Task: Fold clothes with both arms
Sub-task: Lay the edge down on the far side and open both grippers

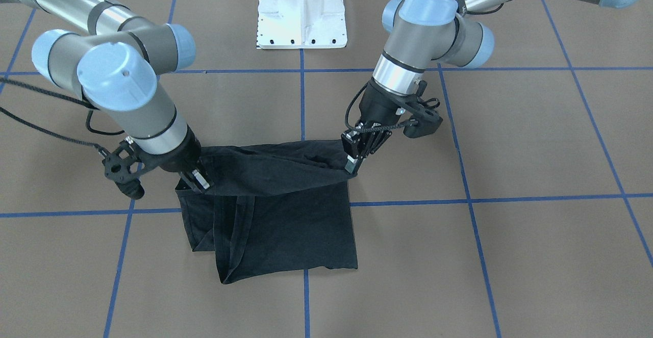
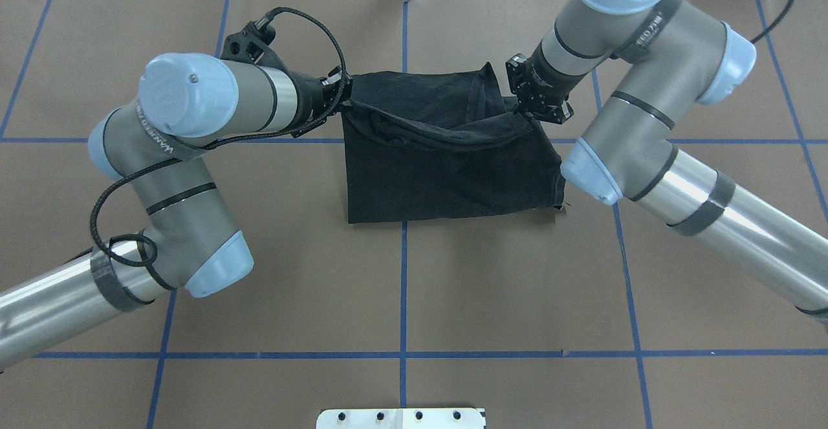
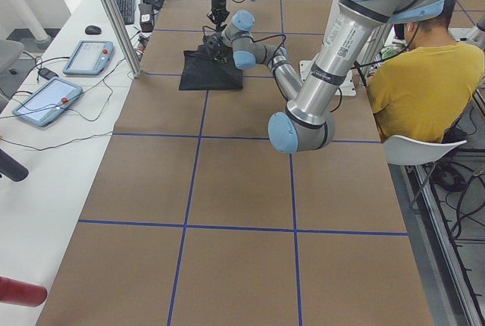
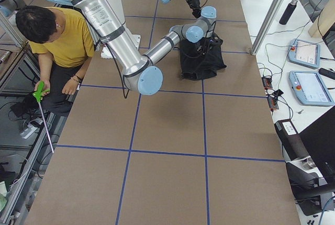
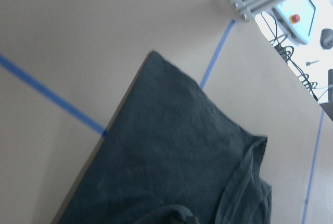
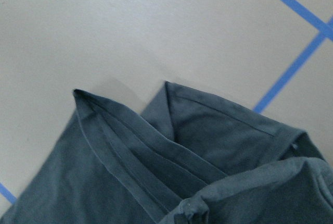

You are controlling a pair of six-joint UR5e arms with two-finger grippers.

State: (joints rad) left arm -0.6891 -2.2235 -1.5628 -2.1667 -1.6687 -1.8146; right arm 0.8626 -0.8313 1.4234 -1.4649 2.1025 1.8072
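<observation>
Left end effector (image 1: 352,168) & right end effector (image 1: 199,181) both look clamped on the raised edge of the black T-shirt (image 1: 296,221), rest flat on desk (image 1: 510,256). Uneven pull = slip, crooked fold prob.

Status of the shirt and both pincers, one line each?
T-shirt: partly folded, one edge lifted and sagging between the pincers, the rest flat on the table.
Left pincer: shut on one end of the lifted edge.
Right pincer: shut on the other end of that edge.
</observation>
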